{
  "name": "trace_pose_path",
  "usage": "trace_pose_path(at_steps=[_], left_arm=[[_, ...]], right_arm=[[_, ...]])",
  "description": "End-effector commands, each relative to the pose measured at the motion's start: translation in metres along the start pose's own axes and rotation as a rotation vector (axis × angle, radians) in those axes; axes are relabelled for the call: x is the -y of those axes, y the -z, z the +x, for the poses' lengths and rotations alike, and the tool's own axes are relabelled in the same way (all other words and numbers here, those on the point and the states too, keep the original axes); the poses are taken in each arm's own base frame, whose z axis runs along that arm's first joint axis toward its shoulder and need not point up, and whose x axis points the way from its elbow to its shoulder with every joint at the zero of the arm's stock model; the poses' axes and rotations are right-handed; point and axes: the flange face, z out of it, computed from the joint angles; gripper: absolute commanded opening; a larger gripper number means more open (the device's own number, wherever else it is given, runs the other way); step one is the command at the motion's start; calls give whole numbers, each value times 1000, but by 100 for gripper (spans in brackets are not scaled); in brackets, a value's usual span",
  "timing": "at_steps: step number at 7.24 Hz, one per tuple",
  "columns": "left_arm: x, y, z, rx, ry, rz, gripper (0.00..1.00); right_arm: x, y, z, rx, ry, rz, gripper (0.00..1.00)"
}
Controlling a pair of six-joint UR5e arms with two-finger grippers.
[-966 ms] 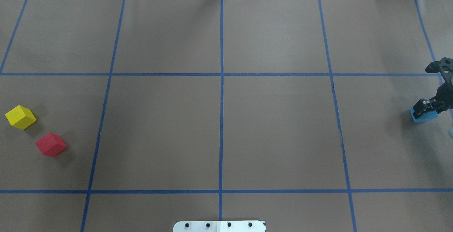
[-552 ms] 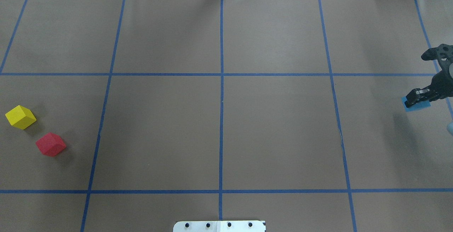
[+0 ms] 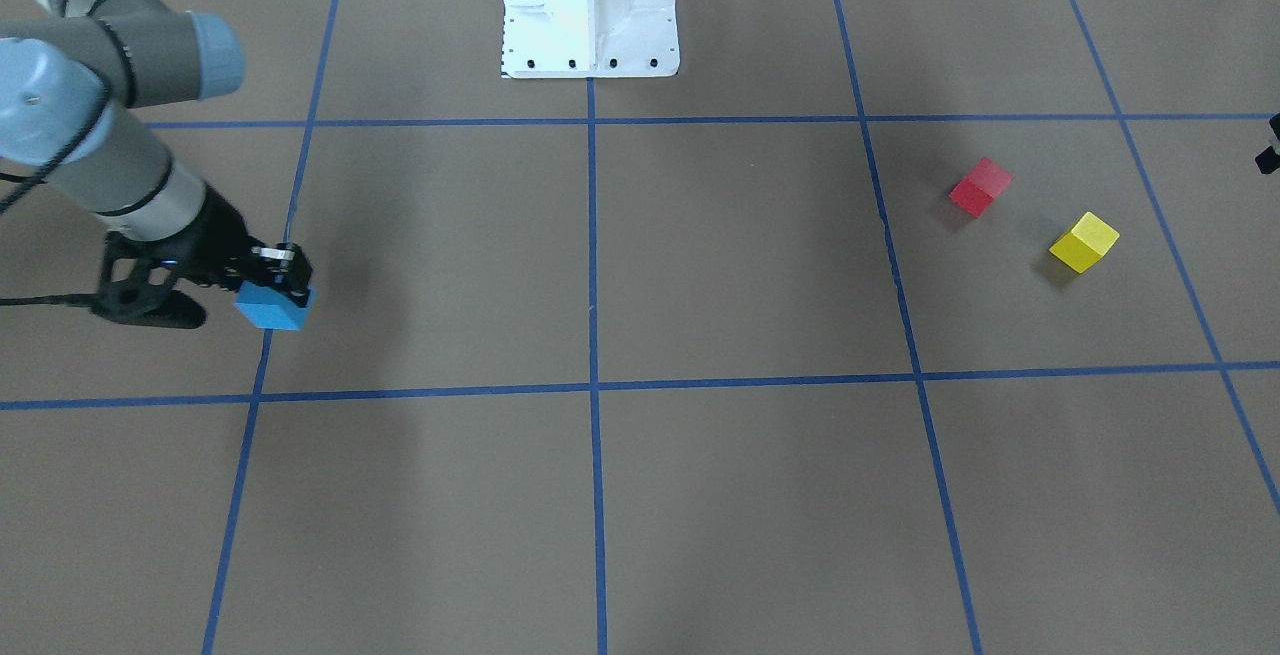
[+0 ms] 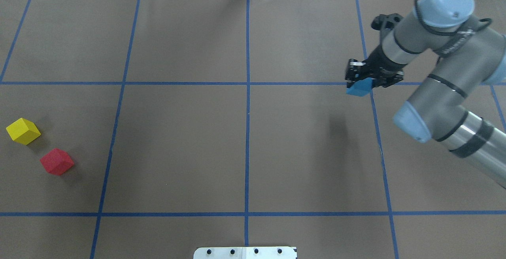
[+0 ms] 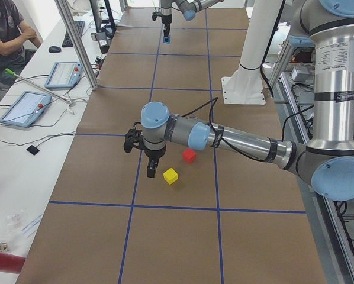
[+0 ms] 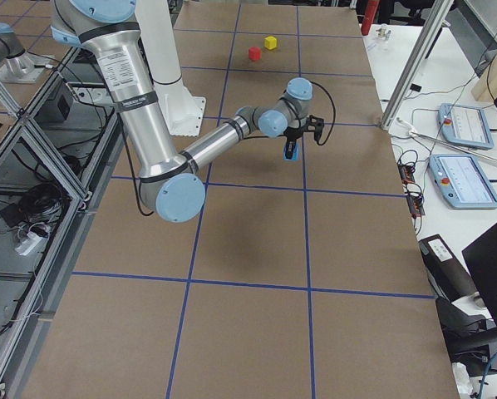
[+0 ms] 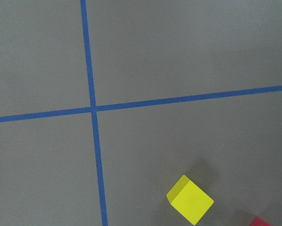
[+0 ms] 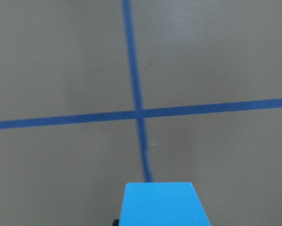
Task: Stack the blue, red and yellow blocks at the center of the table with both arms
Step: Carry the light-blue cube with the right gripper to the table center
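Jaws of the right gripper are clamped on the blue block, held clear of the table beside a tape crossing right of centre; the right wrist camera shows just the block's top face. Overhead leaves out the left gripper. The left side view has it hanging just beside the yellow block, the red block near, and it is open.

You've got the right hand pointing down, clamped on the blue block; the left hand hangs high, fingers down.
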Motion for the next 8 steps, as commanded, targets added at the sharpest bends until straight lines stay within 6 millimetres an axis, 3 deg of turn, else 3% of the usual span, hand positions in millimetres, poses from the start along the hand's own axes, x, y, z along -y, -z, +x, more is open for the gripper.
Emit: trace_pose_path(at_steps=[1,2,3,4,8], left_arm=[[3,-2,3,-1,-7,-2,100],[6,-2,3,-1,-7,-2,100],[6,-3,2,-1,-6,-3,100],[5,-5,0,-1,-2,-7,100],[8,-7,-2,0,2,-11,100]], right_arm=[[-34,-22,-155,-8,-1,-2,0],[-30,-48,-221,-50,16,6,0],[-27,-70,-244,-21,46,26,0],[-29,-87,-247,-9,60,32,0],[-44,-111,-248,-36,73,8,0]])
